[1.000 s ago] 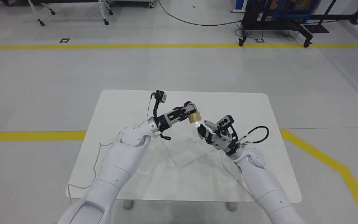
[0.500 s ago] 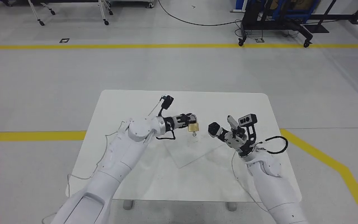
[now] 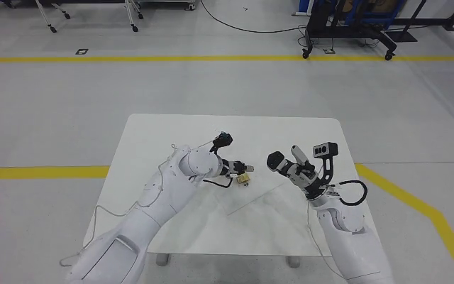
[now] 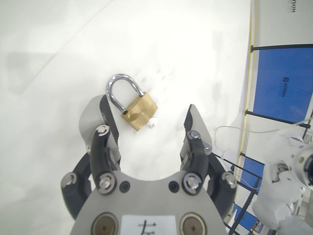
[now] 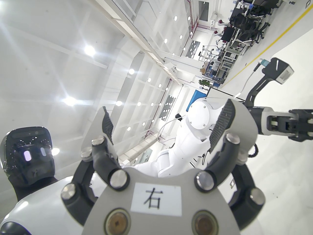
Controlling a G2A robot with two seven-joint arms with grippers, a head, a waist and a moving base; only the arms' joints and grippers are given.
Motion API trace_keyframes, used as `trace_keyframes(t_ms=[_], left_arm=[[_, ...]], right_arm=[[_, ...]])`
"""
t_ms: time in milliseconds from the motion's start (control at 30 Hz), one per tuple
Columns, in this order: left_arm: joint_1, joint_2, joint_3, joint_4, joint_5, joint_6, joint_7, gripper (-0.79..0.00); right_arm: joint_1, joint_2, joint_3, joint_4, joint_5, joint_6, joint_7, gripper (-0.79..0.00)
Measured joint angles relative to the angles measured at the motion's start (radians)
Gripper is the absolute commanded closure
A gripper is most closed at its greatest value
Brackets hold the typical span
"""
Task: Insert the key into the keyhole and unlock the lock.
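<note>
A brass padlock (image 4: 139, 113) with a silver shackle (image 4: 117, 89) lies flat on the white table (image 3: 177, 135), also seen from above as the padlock (image 3: 243, 179). One shackle leg sits raised out of the body. A small silver key head (image 4: 151, 124) sticks out of the padlock's bottom edge. My left gripper (image 4: 149, 113) is open just above the padlock, one finger (image 4: 105, 113) beside the shackle, nothing gripped. My right gripper (image 5: 168, 121) is open and empty, raised above the table's right half and tilted up toward the ceiling; from above the right gripper (image 3: 275, 161) is apart from the padlock.
The table's near edge (image 3: 234, 252) and right edge (image 3: 358, 192) bound the work area. Yellow floor lines (image 3: 213, 58) run around the table. A black equipment stand (image 3: 347, 28) is far behind.
The left gripper lowered the padlock to the table and let it go, its fingers now open. The right gripper drew back to the right and tilted upward, away from the padlock.
</note>
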Motion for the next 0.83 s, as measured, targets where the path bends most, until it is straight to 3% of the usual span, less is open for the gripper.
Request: trace_keyframes(t_ms=[200, 267, 400, 500, 833], left_arm=[[0.035, 0.024, -0.129, -0.013, -0.157, -0.156, 0.062, -0.785], [0.059, 0.041, -0.183, -0.027, -0.168, -0.180, 0.111, -0.785], [0.099, 0.070, -0.242, -0.088, -0.064, -0.131, 0.198, -0.785], [0.133, 0.084, -0.270, -0.142, 0.023, -0.074, 0.300, -0.785], [0.135, 0.084, -0.271, -0.142, 0.020, -0.077, 0.291, -0.785]], right_arm=[[0.001, 0.000, 0.005, -0.001, 0.003, 0.001, -0.009, -0.785], [0.003, 0.001, 0.043, -0.003, -0.009, -0.027, -0.080, -0.785], [-0.018, 0.004, 0.148, -0.020, -0.130, -0.121, -0.281, -0.785], [-0.054, 0.006, 0.228, -0.050, -0.116, -0.167, -0.380, -0.785], [-0.065, 0.007, 0.244, -0.063, -0.097, -0.176, -0.383, -0.785]])
